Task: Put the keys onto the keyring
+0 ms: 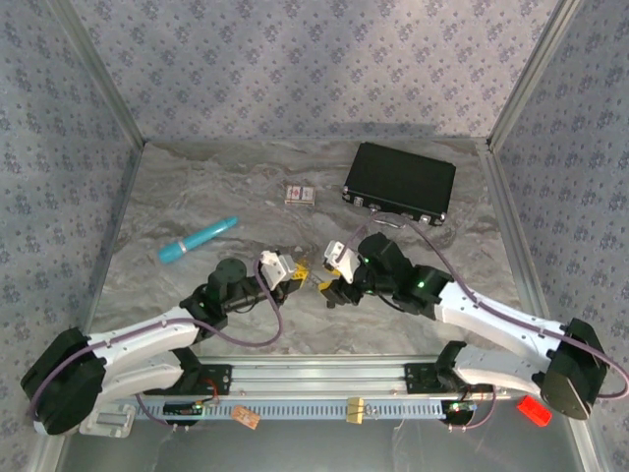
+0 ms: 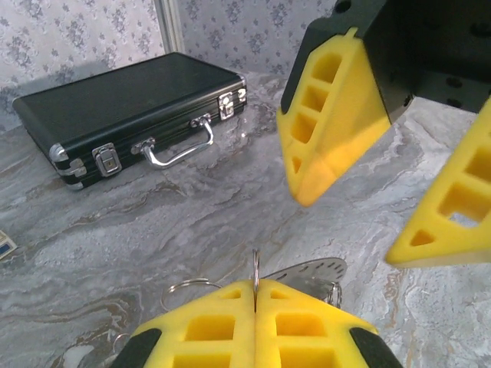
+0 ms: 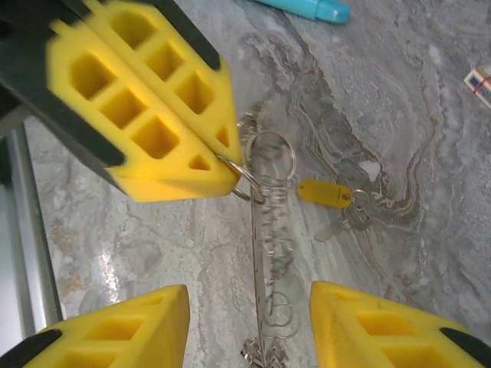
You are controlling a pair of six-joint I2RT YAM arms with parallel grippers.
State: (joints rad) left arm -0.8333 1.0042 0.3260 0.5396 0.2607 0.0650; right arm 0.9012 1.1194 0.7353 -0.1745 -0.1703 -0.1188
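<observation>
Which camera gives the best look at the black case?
The left wrist view: the black case sits close, with its handle and latches clear. The top view shows the whole case, but small and distant.

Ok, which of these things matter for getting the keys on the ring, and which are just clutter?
For the job: thin silvery keyring, pinched in the shut left gripper; yellow key tag with small metal keys on the table below it.
Lying about: black rectangular case; teal pen-like stick; small red-and-white box.
</observation>
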